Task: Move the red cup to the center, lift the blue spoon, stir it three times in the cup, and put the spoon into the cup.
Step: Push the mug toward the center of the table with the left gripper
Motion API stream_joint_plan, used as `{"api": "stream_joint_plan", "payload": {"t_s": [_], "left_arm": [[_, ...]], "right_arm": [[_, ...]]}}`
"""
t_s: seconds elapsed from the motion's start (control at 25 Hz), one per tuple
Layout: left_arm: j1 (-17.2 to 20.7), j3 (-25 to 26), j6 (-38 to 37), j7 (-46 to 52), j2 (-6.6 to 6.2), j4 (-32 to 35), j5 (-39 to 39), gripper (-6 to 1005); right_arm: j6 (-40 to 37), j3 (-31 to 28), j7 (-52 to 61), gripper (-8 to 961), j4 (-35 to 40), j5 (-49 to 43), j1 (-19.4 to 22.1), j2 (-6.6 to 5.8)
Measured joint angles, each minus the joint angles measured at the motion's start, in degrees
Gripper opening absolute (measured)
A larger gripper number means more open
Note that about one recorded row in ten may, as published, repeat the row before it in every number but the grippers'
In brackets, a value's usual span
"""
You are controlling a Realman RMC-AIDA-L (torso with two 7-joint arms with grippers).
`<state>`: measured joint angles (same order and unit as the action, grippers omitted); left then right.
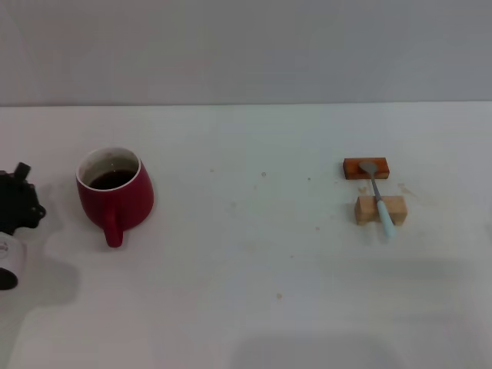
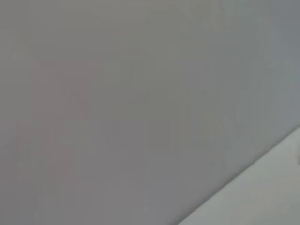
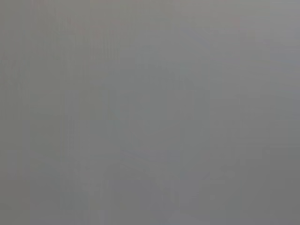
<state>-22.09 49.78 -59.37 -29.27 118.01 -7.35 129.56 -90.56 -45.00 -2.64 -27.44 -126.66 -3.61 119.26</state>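
Note:
The red cup [image 1: 115,194] stands on the left of the white table [image 1: 254,261] in the head view, with dark liquid inside and its handle turned toward me. The blue spoon [image 1: 378,200] lies on the right, its grey bowl on an orange-brown block [image 1: 366,167] and its pale-blue handle across a tan wooden block [image 1: 380,209]. My left gripper [image 1: 19,201] is at the left edge of the head view, just left of the cup and apart from it. My right gripper is out of view. The wrist views show only grey wall and a strip of table.
A grey wall [image 1: 246,46] runs behind the table's far edge. A wide stretch of bare table lies between the cup and the two blocks. A faint shadow falls on the table's front right.

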Motion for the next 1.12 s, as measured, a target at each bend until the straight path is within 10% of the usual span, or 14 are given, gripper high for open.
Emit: {"api": "stream_joint_plan", "payload": {"t_s": [1.12], "left_arm": [[-5.4, -9.8, 2.7, -2.1, 0.0, 1.7, 0.0, -1]], "right_arm": [[-0.2, -0.1, 0.0, 826, 0.0, 0.0, -0.5, -0.09]]}}
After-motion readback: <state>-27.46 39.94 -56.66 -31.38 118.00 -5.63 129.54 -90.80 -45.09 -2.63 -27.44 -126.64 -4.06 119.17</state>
